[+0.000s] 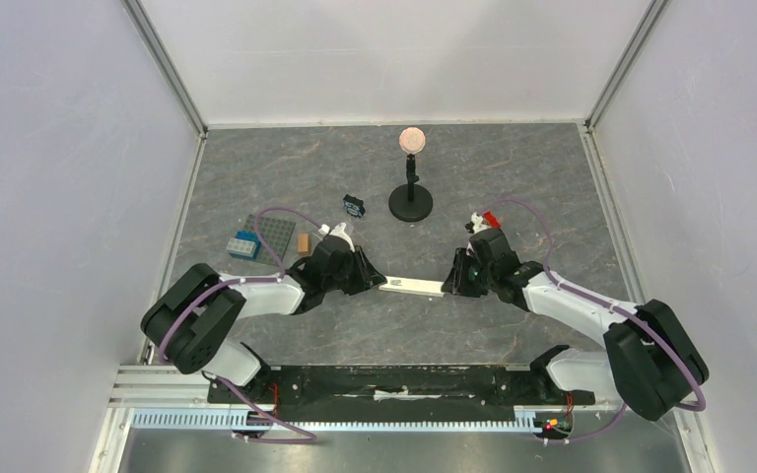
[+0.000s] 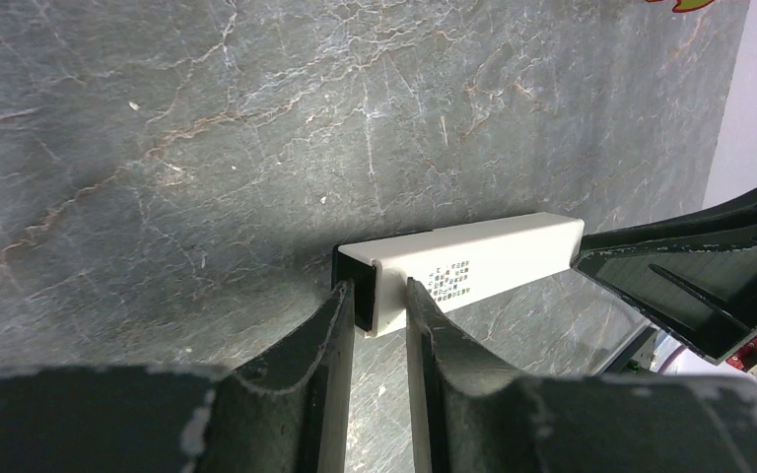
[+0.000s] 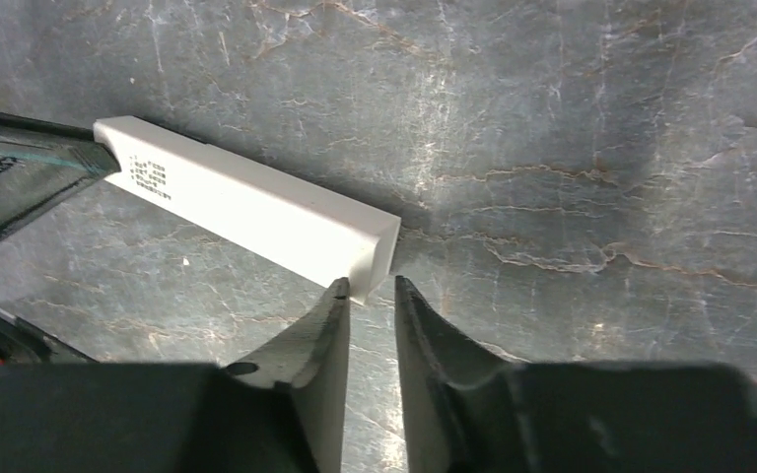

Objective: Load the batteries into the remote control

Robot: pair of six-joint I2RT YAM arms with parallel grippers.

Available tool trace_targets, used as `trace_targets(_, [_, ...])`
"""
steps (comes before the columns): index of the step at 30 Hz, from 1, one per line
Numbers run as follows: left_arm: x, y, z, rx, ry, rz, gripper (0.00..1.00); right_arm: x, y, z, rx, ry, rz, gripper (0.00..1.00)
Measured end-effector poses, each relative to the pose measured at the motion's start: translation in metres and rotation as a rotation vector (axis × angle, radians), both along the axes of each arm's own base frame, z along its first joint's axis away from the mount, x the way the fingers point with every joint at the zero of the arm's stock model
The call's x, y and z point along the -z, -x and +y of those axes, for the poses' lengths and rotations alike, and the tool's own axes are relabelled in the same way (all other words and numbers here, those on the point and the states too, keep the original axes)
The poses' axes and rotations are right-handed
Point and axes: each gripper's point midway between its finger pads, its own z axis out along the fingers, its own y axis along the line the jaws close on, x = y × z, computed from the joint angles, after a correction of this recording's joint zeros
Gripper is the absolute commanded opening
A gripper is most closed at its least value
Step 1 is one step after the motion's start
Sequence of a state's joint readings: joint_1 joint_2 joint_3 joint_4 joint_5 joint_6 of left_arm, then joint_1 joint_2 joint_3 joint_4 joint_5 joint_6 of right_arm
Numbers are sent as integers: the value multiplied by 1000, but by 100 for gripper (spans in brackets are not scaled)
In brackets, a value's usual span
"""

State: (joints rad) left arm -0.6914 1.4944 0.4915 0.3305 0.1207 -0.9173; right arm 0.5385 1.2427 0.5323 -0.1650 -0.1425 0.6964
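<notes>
The left gripper point(image 2: 378, 293) pinches 1 end of the remote control point(image 2: 493, 258), likely steadying it, while the narrow-jawed right gripper point(image 3: 371, 286) meets the other end, grip unclear.

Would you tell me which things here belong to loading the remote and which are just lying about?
Job: remote; no batteries in sight.
Lying about: grey studded plate, blue brick, orange block, black stand, small blue gadget.

The only lettering is a small block of dark print point(image 2: 453, 279) on the side of the long slim white rectangular remote control point(image 2: 513, 251), toward its left end. It is too small to read.
</notes>
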Motion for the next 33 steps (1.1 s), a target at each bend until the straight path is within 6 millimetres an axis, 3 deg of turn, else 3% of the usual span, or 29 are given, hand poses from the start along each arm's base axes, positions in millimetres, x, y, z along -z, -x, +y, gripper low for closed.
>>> trace_targets(4, [0,0,-1,2,1,1,30,-3,-1,5,18,-33,7,12])
trace_targets(9, [0,0,-1,3,3,0,30,-5,7,7,27,-81,30,11])
trace_targets(15, [0,0,-1,4,5,0,30,-8,8,4,38,-71,31,32])
trace_targets(18, [0,0,-1,5,4,0,30,-8,5,2,40,-53,32,35])
trace_targets(24, [0,0,-2,9,7,-2,30,6,2,-1,44,-12,63,24])
trace_targets(33, [0,0,-3,17,11,-3,28,5,1,4,30,-47,51,10])
